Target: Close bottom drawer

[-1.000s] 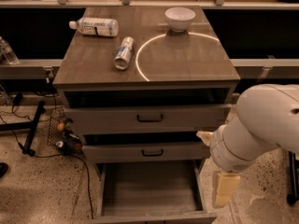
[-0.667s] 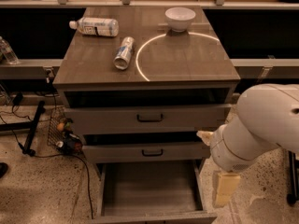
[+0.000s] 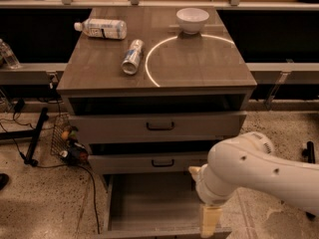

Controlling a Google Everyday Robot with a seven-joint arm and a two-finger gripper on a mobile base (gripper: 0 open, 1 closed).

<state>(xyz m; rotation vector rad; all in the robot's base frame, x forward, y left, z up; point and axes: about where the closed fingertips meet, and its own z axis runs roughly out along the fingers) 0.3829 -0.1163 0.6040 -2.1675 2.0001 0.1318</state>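
Observation:
The bottom drawer [image 3: 149, 205] is pulled far out at the foot of the grey wood-grain cabinet. Its plain grey inside is empty, and its front panel [image 3: 159, 233] lies along the bottom edge of the view. My gripper [image 3: 209, 222] hangs from the white arm [image 3: 249, 171] at the drawer's right front corner, just over the right side wall and the front panel. Whether it touches the drawer does not show. The drawer's handle is out of view.
The middle drawer [image 3: 159, 162] and top drawer [image 3: 159, 126] stand slightly out. On the cabinet top [image 3: 199, 63] lie a plastic bottle [image 3: 102, 28], a can [image 3: 132, 57] and a white bowl [image 3: 192, 19]. Cables and a wire basket [image 3: 67, 138] sit on the floor at the left.
The arm has swung down and to the left, bringing the gripper from beside the cabinet to the bottom drawer's right front corner. The drawers have not moved.

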